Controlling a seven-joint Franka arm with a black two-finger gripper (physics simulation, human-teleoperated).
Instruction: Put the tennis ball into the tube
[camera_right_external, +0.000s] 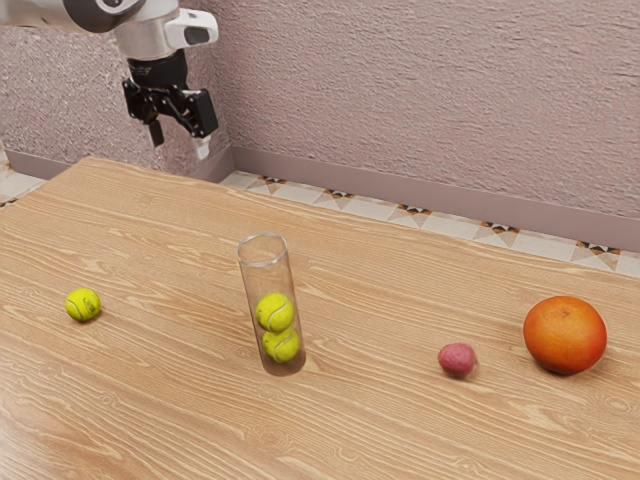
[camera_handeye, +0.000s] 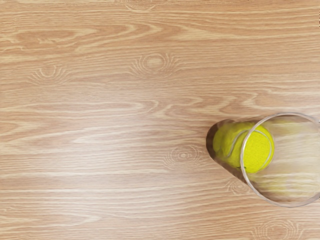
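Gripper (camera_right_external: 180, 141) raised above table (camera_right_external: 160, 230), its two fingers spread wide; loose tennis ball (camera_right_external: 83, 305), round with no long axis, rests on the wood at the exterior view's left, apart from the clear tube (camera_right_external: 250, 290), which stands upright, long axis vertical, mouth up, two stacked balls (camera_right_external: 275, 312) inside.

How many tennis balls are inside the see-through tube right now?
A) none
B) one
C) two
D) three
C: the clear tube holds two tennis balls, an upper one resting above a lower one, while another tennis ball lies outside on the wooden table.
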